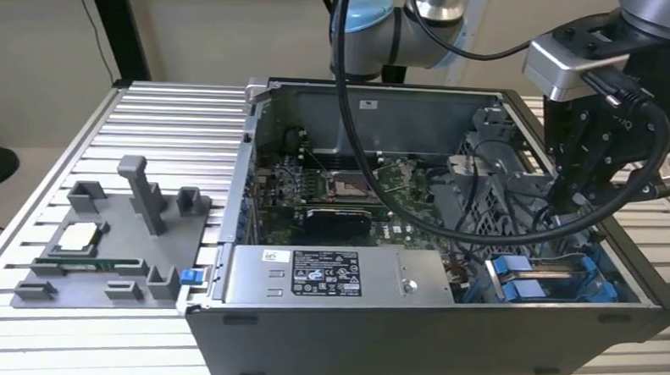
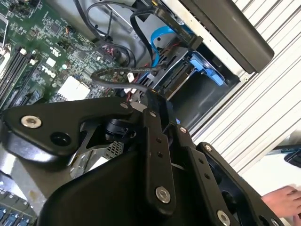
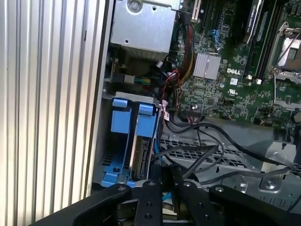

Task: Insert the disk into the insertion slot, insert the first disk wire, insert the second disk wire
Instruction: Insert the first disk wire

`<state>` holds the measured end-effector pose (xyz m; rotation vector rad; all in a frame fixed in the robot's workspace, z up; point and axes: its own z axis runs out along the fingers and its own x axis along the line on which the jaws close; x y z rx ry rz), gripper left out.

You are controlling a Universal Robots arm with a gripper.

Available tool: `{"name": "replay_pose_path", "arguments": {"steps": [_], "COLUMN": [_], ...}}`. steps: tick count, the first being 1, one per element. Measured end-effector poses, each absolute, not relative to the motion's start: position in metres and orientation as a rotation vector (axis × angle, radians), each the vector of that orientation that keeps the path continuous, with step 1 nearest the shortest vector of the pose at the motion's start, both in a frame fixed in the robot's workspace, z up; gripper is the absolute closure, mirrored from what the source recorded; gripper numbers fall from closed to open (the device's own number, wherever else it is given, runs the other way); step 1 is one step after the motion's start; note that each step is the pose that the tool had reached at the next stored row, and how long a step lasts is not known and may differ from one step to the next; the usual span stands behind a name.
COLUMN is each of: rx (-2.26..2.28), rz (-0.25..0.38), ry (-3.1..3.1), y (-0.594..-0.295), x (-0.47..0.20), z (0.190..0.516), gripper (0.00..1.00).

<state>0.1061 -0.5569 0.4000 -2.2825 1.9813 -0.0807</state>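
In the exterior view the arm (image 1: 432,39) runs out past the top edge. The lower end of the gripper (image 1: 568,198) is lost behind the black cables (image 1: 340,69) inside the computer case (image 1: 419,344). In the first wrist view the disk (image 3: 140,150) stands edge-on in the insertion slot (image 3: 120,120), so its label face is hidden. Its near end disappears behind the gripper, whose body the picture's edge cuts off. In the second wrist view a person's hand (image 2: 283,202) is cropped by the picture's edge, and a dark object (image 2: 294,156) near it is cut too short to identify.
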Motion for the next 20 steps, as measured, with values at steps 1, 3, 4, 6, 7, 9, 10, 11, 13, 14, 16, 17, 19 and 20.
{"name": "replay_pose_path", "arguments": {"steps": [1, 3, 4, 6, 7, 9, 10, 11, 13, 14, 16, 17, 19, 20], "rx": [-2.284, -2.286, -2.286, -2.287, -2.286, -2.285, -2.283, -2.28, -2.273, -2.27, -2.262, -2.259, -2.251, -2.248], "rz": [-0.076, -0.073, -0.072, -0.071, -0.071, -0.069, -0.068, -0.066, -0.061, -0.058, -0.052, -0.049, -0.043, -0.04], "ry": [1.983, 1.984, 1.985, 1.985, 1.985, 1.984, 1.985, 1.986, 1.988, 1.988, 1.99, 1.991, 1.993, 1.993], "y": [-0.558, -0.561, -0.563, -0.567, -0.569, -0.572, -0.572, -0.572, -0.573, -0.573, -0.573, -0.573, -0.573, -0.573], "x": [0.108, 0.113, 0.115, 0.119, 0.12, 0.123, 0.124, 0.125, 0.127, 0.128, 0.13, 0.131, 0.133, 0.134], "z": [0.4, 0.4, 0.399, 0.398, 0.396, 0.392, 0.39, 0.388, 0.385, 0.384, 0.38, 0.379, 0.376, 0.374], "gripper": [1.0, 1.0, 1.0, 1.0, 1.0, 1.0, 1.0, 1.0, 1.0, 1.0, 1.0, 1.0, 1.0, 1.0]}}
